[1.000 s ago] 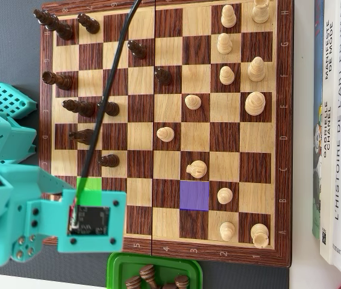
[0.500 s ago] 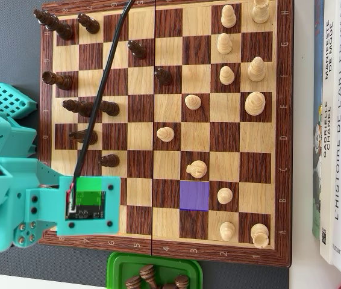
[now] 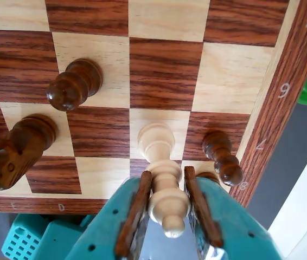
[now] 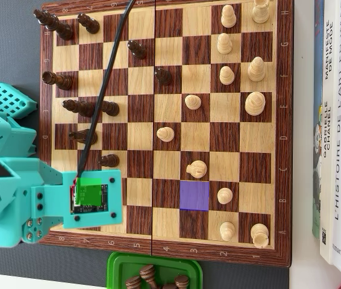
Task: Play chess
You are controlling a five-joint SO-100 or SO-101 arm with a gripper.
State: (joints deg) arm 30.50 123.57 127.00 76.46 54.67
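In the wrist view a white chess piece (image 3: 156, 142) hangs just above a light square near the board's numbered edge, and my gripper (image 3: 167, 174) is shut on it, both brown pads (image 3: 137, 208) against its upper body. A dark pawn (image 3: 222, 157) stands just right of the jaws. From overhead, the teal wrist block (image 4: 92, 201) hides jaws and piece over a green-marked square (image 4: 89, 191). A purple-marked square (image 4: 194, 195) lies further right on the chessboard (image 4: 285, 150).
A dark pawn (image 3: 75, 84) and a dark knight (image 3: 15, 149) stand left of the jaws. Overhead, white pieces (image 4: 226, 75) crowd the board's right side. A green tray (image 4: 119, 265) with captured dark pieces sits below the board. Books (image 4: 339, 120) lie at the right.
The wrist block has shifted slightly up the overhead view over the green-marked square. No piece on the board has moved.
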